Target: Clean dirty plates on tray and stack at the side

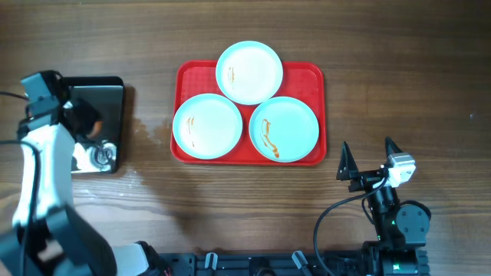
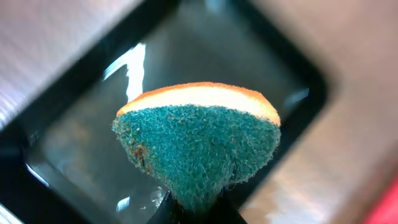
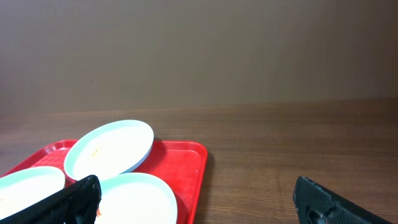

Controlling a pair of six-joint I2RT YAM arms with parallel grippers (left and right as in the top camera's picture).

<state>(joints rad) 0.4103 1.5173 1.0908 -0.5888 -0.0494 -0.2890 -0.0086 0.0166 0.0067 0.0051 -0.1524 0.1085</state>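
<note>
Three pale plates lie on the red tray [image 1: 308, 77]: a far plate [image 1: 249, 71], a left plate [image 1: 207, 126] and a right plate [image 1: 285, 129], each with thin orange-brown smears. My left gripper [image 1: 83, 123] hovers over a black tray [image 1: 109, 96] at the table's left. It is shut on a sponge [image 2: 199, 143] with a green scouring face and an orange back, above the wet black tray [image 2: 261, 56]. My right gripper [image 1: 367, 159] stands open near the front right, short of the red tray. Its fingers [image 3: 78, 199] frame mostly bare table, with the red tray [image 3: 189, 163] off to the left.
Bright reflections show on the black tray's near end. A wet patch [image 1: 147, 132] darkens the wood between the two trays. Bare wooden table [image 1: 399, 69] lies right of the red tray.
</note>
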